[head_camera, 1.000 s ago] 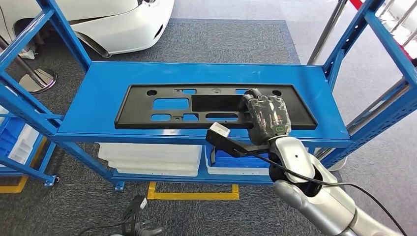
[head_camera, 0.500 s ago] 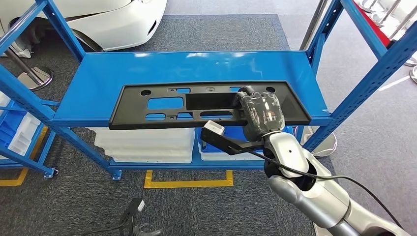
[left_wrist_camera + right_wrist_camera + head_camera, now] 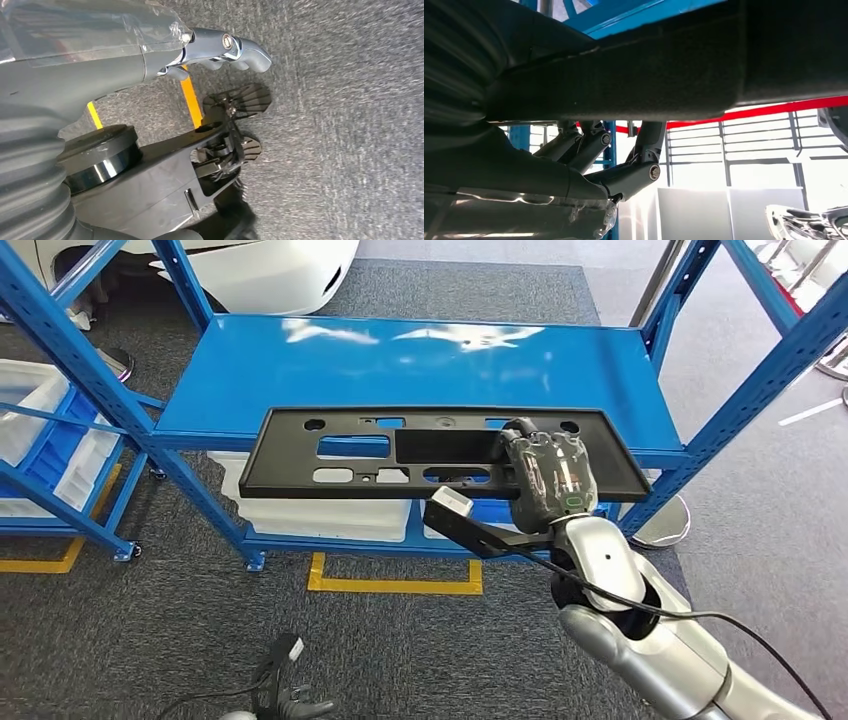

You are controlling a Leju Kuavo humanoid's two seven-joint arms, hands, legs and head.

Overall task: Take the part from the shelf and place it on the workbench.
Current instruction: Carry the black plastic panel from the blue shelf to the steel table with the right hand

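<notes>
One hand does the work here: the right hand point(image 3: 545, 478) grips the long black part point(image 3: 420, 452) near its right end, fingers point(image 3: 644, 150) curled under its dark edge, holding it level and out over the front lip of the blue shelf point(image 3: 300, 365). Down low hangs the left hand point(image 3: 220, 47) over grey carpet point(image 3: 350, 125) and a yellow floor line point(image 3: 192, 100), its fingers drawn in together with nothing between them. White bins point(image 3: 320, 515) sit on the lower tier.
</notes>
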